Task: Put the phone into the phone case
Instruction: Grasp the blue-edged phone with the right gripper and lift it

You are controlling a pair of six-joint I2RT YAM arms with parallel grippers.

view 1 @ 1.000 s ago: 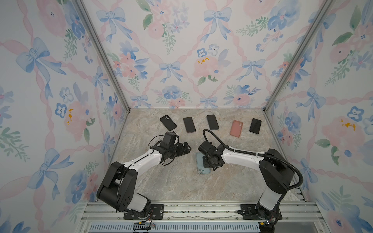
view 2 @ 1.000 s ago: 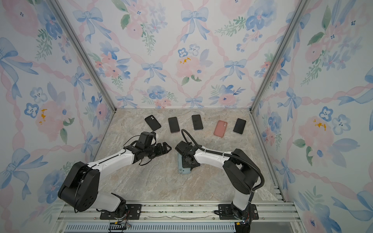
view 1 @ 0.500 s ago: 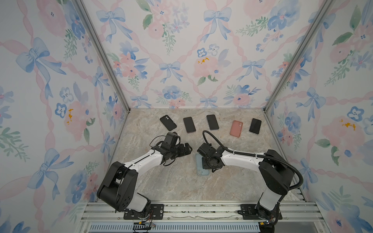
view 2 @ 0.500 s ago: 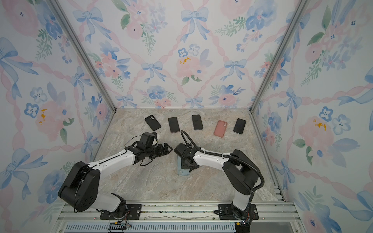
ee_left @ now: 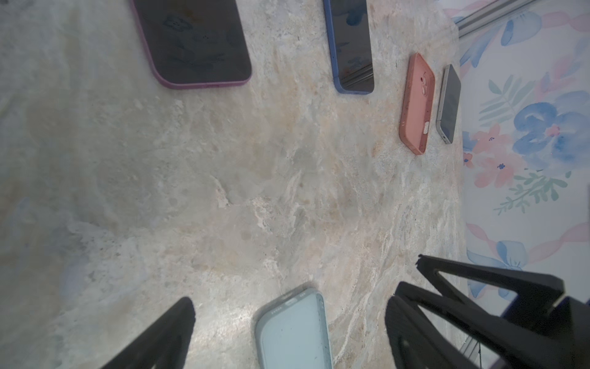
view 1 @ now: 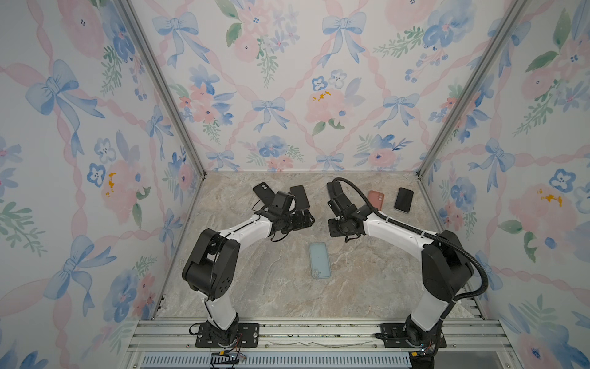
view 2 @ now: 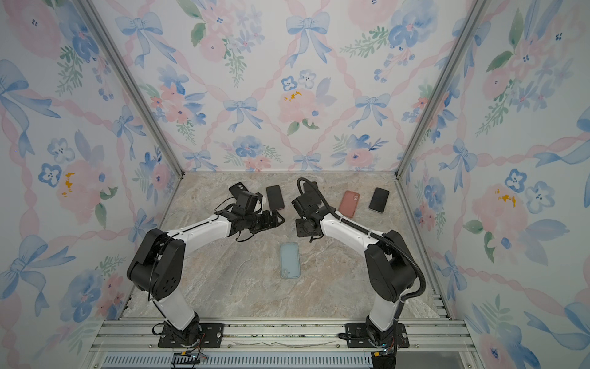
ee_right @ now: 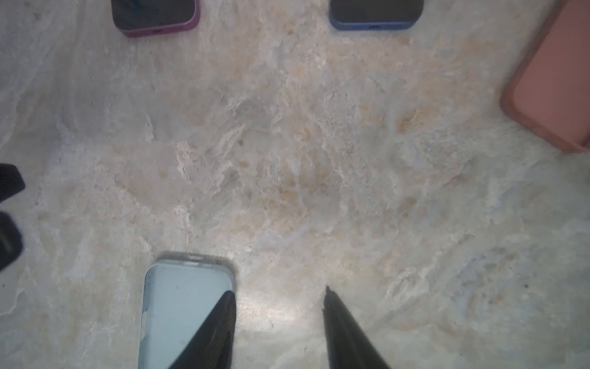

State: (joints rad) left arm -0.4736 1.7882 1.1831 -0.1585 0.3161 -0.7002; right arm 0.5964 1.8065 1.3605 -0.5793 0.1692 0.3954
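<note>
Watching the right hand (ee_right: 279,297) here: a second ago it was clamped shut and sitting low right over the blue case (view 1: 320,260), and now it's pulled up and back toward the far side with its fingers partly apart and nothing between them. So whatever nudging it was doing on that case looks finished. The case lies flat on the surface (view 1: 255,287) by itself, roughly in the middle between the two arms and nearer the front than either hand. From the wrist views it looks empty and open side up, pale inside with no dark screen, though I wouldn't swear to it. The left hand (ee_left: 289,300) hovers just beyond the case's far end, spread wide and empty. No phone is in there yet, so my guess is the task is barely started: case placed, phone not fetched. The obvious candidate is the blue-edged phone (view 1: 404,199) in the middle of the back row, just beside the pink case (view 1: 376,196) and well apart from the blue one. The right hand is closer to it, so I'd expect that arm to fetch it.
</note>
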